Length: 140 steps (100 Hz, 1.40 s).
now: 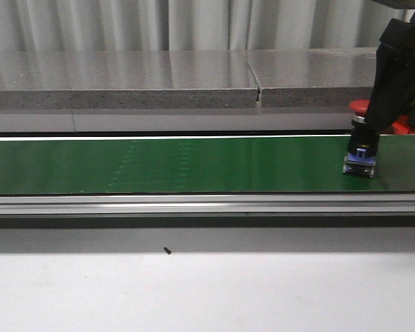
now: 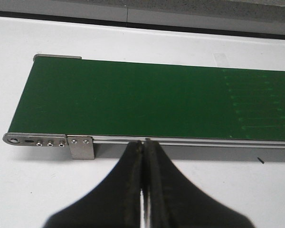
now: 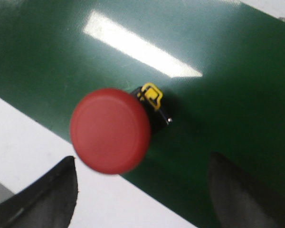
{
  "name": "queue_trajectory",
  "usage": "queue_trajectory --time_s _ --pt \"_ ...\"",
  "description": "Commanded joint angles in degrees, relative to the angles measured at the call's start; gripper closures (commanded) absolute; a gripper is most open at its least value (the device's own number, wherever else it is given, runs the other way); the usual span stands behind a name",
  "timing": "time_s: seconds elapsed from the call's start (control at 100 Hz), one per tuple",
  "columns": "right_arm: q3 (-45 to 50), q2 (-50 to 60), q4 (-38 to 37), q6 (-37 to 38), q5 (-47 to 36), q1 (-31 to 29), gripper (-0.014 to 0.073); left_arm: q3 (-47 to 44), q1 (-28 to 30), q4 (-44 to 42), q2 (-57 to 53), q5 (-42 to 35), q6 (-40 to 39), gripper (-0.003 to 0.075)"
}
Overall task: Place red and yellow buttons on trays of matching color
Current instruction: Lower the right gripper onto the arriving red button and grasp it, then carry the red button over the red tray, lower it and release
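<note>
A red button [image 1: 360,106] with a round red cap stands upright on the green conveyor belt [image 1: 194,164] at the far right, its blue-looking base [image 1: 359,164] on the belt. My right gripper [image 1: 375,135] hangs just over and to the right of it. In the right wrist view the red button's cap [image 3: 110,130] lies ahead of the open right gripper [image 3: 142,199], nearer one finger [image 3: 47,194], with nothing between the fingers. My left gripper [image 2: 143,145] is shut and empty at the belt's near rail. A red shape [image 1: 405,126] behind the arm may be the red tray. Yellow button and yellow tray are out of view.
The belt runs the full width between an aluminium rail [image 1: 194,204] in front and a grey stone ledge [image 1: 159,86] behind. The belt's end roller and bracket [image 2: 47,141] show in the left wrist view. A small dark speck [image 1: 167,251] lies on the white table.
</note>
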State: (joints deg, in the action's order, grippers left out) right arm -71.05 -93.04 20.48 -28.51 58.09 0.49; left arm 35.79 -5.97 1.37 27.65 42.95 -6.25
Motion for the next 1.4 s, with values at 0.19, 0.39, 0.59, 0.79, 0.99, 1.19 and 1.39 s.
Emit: queue_trajectory --time_s 0.19,0.39,0.59,0.79,0.99,1.19,1.39 --pt "-1.04 1.45 5.14 -2.83 -5.09 0.02 0.0048 1.49 -0.43 0.17 0.31 -3.7 -0.42 0.0739" --pt "-1.04 1.45 5.45 -2.94 -5.08 0.02 0.0241 1.49 -0.43 0.17 0.31 -3.7 -0.42 0.0739" --pt "-1.04 1.45 5.45 -2.94 -5.05 0.02 0.0498 1.49 -0.43 0.17 0.31 -3.7 -0.42 0.0739" --pt "-1.51 3.04 5.39 -2.94 -6.46 -0.81 0.055 1.49 -0.43 0.17 0.31 -3.7 -0.42 0.0739" --pt "-3.25 5.08 5.27 -2.88 -9.83 -4.89 0.055 1.49 -0.43 0.17 0.31 -3.7 -0.42 0.0739" --pt "-6.18 5.15 5.27 -1.38 -10.32 -12.36 0.055 1.49 -0.43 0.17 0.31 -3.7 -0.42 0.0739" --pt "-6.52 5.15 5.35 -1.0 -12.72 -19.68 0.055 1.49 -0.43 0.17 0.31 -3.7 -0.42 0.0739"
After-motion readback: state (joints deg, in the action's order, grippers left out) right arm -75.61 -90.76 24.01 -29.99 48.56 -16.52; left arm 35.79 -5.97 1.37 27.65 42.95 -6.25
